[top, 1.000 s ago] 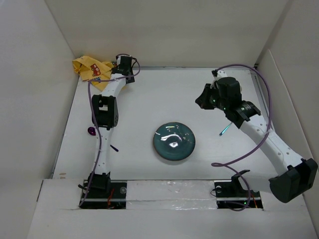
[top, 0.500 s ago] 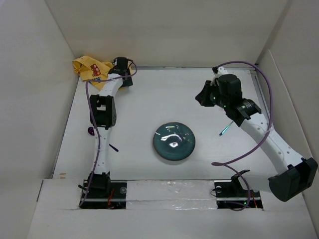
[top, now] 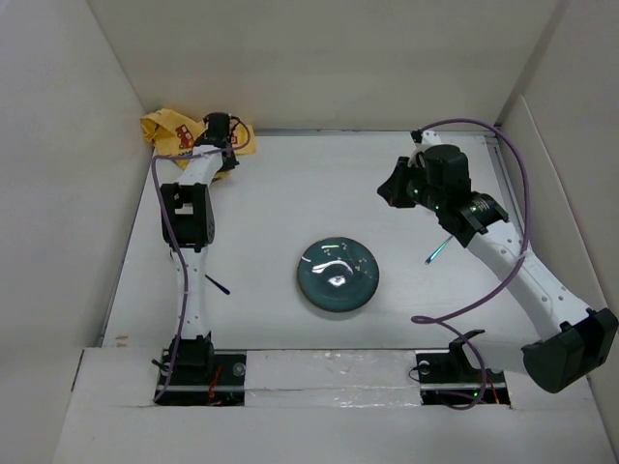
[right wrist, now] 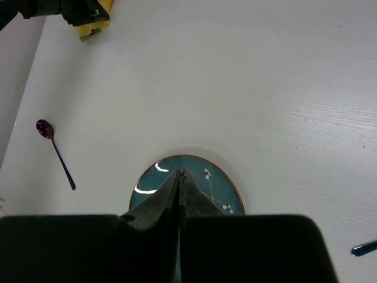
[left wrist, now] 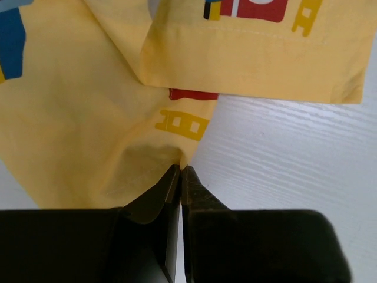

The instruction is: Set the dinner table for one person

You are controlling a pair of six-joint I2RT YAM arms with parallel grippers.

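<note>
Dinner table (top: 290, 193), matte white; L tool (left wrist: 180, 172), R tool (right wrist: 179, 175) pressed together (L at crumpled yellow cloth (left wrist: 76, 118)).

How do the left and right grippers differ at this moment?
The left gripper sits low at the yellow cloth in the dinner table's far left corner; the right gripper hangs above bare surface, touching nothing, right of the teal plate. The left arm stretches far forward; the right arm is folded at its elbow. Both have jaws shut; whether the left pinches fabric is unclear.
</note>
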